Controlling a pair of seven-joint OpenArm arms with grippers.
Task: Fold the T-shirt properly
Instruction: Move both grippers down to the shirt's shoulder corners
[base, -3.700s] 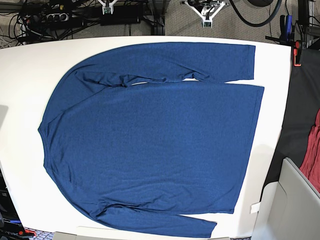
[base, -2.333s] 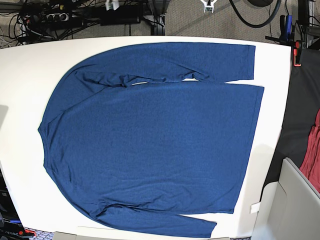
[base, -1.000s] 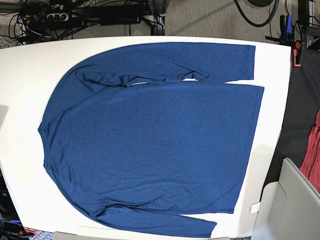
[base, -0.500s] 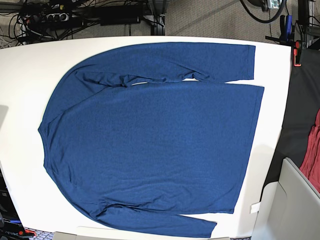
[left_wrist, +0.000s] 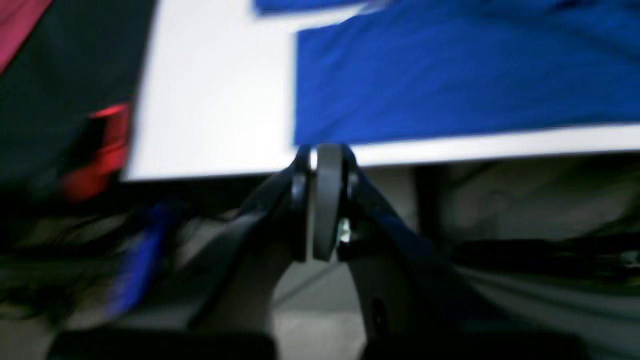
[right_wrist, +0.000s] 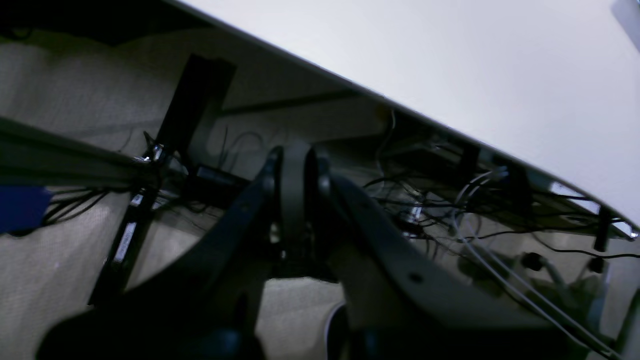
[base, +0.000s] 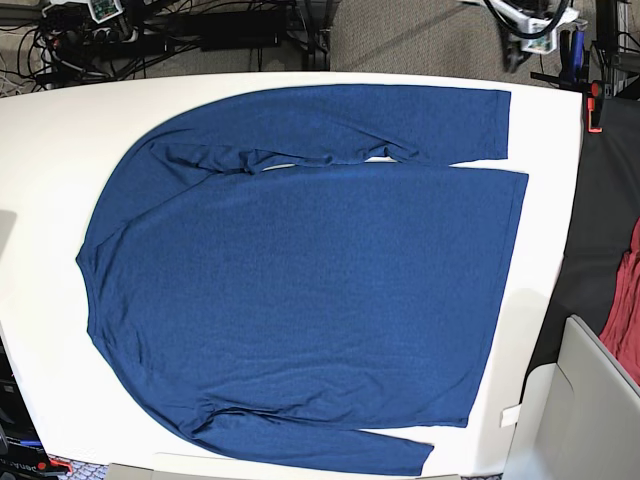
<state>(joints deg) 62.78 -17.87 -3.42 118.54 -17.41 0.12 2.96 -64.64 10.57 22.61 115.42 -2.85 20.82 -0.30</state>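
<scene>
We see the soft, limp T-shirt (base: 300, 270) lying flat, best pinched at a sleeve cuff (base: 500, 122), both grippers (left_wrist: 320, 155) (right_wrist: 295, 155) clenched empty.

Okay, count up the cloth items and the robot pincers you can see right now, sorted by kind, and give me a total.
Navy long-sleeved T-shirt: 1
Reddish-maroon cloth: 1
Pincers: 2, left pincer and right pincer
Total: 4
</scene>
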